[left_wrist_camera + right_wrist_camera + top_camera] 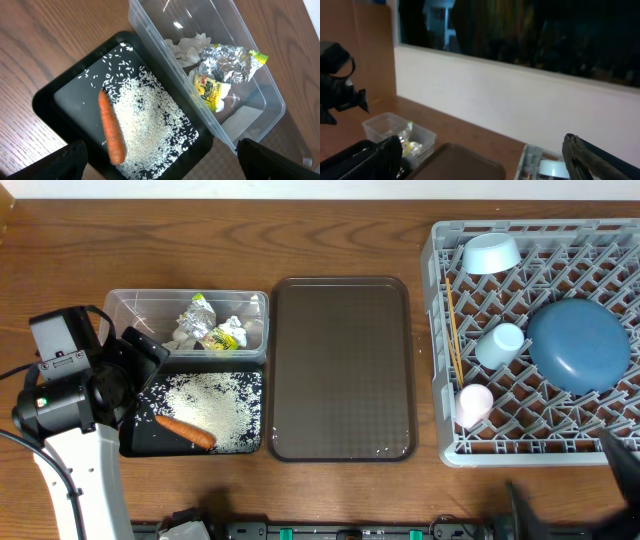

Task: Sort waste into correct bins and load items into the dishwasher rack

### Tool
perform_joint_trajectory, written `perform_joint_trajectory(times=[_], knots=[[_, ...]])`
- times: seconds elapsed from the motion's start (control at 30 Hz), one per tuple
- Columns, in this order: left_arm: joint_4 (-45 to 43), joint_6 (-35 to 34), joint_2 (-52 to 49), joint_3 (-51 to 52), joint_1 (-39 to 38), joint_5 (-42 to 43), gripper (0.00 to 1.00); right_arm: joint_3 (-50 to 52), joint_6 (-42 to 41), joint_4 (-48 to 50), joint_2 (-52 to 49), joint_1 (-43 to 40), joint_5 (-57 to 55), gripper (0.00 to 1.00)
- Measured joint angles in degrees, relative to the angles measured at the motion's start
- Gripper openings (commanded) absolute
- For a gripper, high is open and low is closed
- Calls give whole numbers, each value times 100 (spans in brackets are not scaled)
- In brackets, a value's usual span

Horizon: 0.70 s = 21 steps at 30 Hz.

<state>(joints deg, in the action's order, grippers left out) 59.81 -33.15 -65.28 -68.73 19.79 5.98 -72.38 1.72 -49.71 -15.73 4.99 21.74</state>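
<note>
Currently, left end effector (162,161): jaws are seen spread wide with nothing held; it is hung over the black tray (132,446), at 9 o'clock on the surface (60,240).
Right end effector (482,159): fingers are seen wide apart and empty; it is raised well above the surface at about 5 o'clock and aimed toward the far wall.
Clear tub (122,308): set at 12 o'clock of the black tray, edge to edge.
Tub contents: crumpled white tissue (187,47), crumpled silver foil (227,61) and a yellow-green wrapper (209,91) are bunched together.
Rice (212,408): spread over the middle of the black tray, with loose grains scattered toward its rim.
Carrot (185,431): laid in the black tray at 7 o'clock, at the edge of the rice.
Brown serving tray (340,370): placed at centre, just beside both bins at their 3 o'clock.
Dishwasher rack (530,452): set at 3 o'clock on the surface.
Rack load: pale blue bowl (491,253) at 11 o'clock, tipped over; dark blue plate (580,346) at 3 o'clock; light blue cup (500,345) near centre, touching the plate; pink cup (474,404) at 7 o'clock.
Chopsticks (454,330): laid along the rack's 9 o'clock wall, inside it.
</note>
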Motion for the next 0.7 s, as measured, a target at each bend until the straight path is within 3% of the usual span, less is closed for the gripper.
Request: perform_joint_trajectory(times=[0.33,0.7], knots=[[0,0,0,0,0,0,97,1565,24,339,1145,0,-448,99],[2,2,0,0,0,0,98,3539,-55,2402,1478,0,-535,99]])
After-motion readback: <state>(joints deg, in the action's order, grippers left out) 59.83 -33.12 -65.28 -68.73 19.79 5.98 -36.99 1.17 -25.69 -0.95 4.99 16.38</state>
